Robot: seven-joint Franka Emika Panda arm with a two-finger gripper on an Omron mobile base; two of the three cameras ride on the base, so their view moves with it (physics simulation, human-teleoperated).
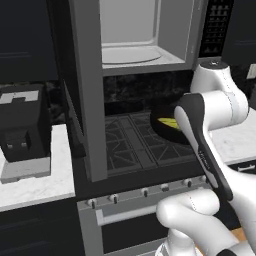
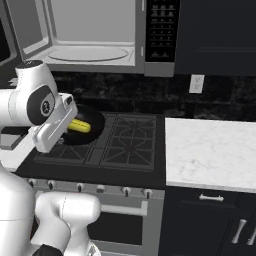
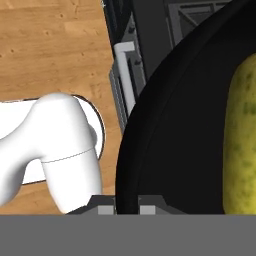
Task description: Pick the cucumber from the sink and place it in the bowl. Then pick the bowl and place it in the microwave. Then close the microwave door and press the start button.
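Observation:
The glossy black bowl (image 3: pixel 175 140) hangs a little above the stove, and my gripper (image 3: pixel 126 207) is shut on its near rim, one fingertip on each side of the wall. The yellow-green cucumber (image 3: pixel 242 140) lies inside it. From the base views, the bowl (image 1: pixel 162 131) (image 2: pixel 90 131) with the cucumber (image 1: pixel 169 122) (image 2: pixel 79 126) sits over the stove's back burners, partly behind my forearm. Above it the microwave (image 1: pixel 135 35) (image 2: pixel 90 35) stands open, its pale cavity and turntable bare. The microwave door (image 1: pixel 90 90) swings out to the left. The sink is out of view.
Below are the stove grates (image 2: pixel 125 142), a row of knobs (image 2: pixel 100 189) and the oven handle (image 1: pixel 125 214). A black appliance (image 1: pixel 22 132) stands on the left counter. A marble counter (image 2: pixel 210 150) lies right of the stove. The keypad strip (image 2: pixel 160 30) is on the microwave's right.

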